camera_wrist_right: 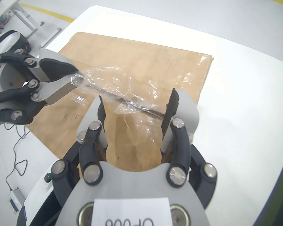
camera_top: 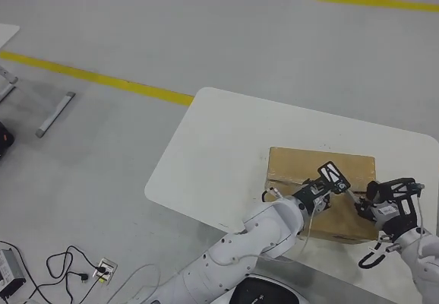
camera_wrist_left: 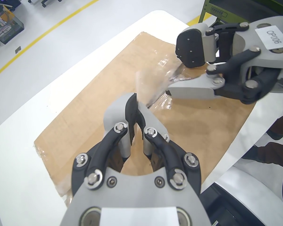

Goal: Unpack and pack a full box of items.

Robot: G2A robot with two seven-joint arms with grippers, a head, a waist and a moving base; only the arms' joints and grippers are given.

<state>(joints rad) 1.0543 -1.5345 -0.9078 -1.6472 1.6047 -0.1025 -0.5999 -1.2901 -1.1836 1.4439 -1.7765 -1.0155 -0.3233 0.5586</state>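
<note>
A brown cardboard box [camera_top: 316,163] lies flat on the white tabletop [camera_top: 219,159], toward the edge nearest the robot, with its flaps closed. The left end effector [camera_wrist_left: 135,102] is over the middle of the lid, its fingers pressed together on a crumpled strip of clear tape [camera_wrist_left: 153,83]. The strip is lifted off the cardboard at that end and still stuck along the centre seam farther on. The right end effector [camera_wrist_right: 136,99] is just above the same seam, facing the left one. Its fingers are spread wide, one on each side of the taped line, and grip nothing.
</note>
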